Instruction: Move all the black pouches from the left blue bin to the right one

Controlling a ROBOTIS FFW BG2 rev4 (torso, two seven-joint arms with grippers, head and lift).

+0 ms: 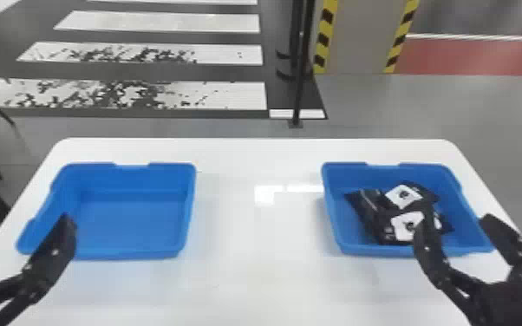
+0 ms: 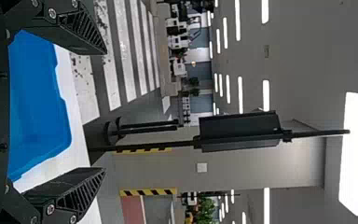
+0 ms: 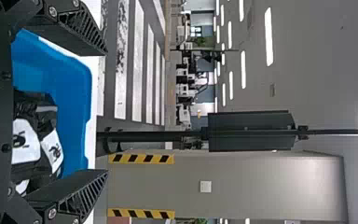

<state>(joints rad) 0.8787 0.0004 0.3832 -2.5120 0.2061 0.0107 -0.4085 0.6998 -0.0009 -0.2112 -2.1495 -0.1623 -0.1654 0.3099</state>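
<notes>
Beyond the white table (image 1: 251, 273), grey floor and striped markings (image 1: 156, 24) are spreading out, with a dark post (image 1: 301, 56) standing past the far edge. The left bin (image 1: 130, 225) is sitting toward the table's left edge, and the right bin (image 1: 342, 177) is sitting toward its right edge. All the pouches in sight (image 1: 373, 216) are lying in the right bin, overlapping in a loose heap, so the moving is looking finished.

Trouble could be coming mainly from the right claw (image 1: 454, 220): were it to sink and sweep sideways, a finger might be hooking the rim and dragging the bin toward the table's right edge — or snagging the heap and tipping a pouch out. The left claw (image 2: 105, 111), if lowered carelessly, might be knocking its own bin askew.

Both arms are coming in high, from the table's near corners, and their fingers are pointing forward. The right claw is hanging near its bin's near right corner, spread wide and pinching nothing; the left one is hanging by its bin's near left corner, its fingers likewise standing well apart.
</notes>
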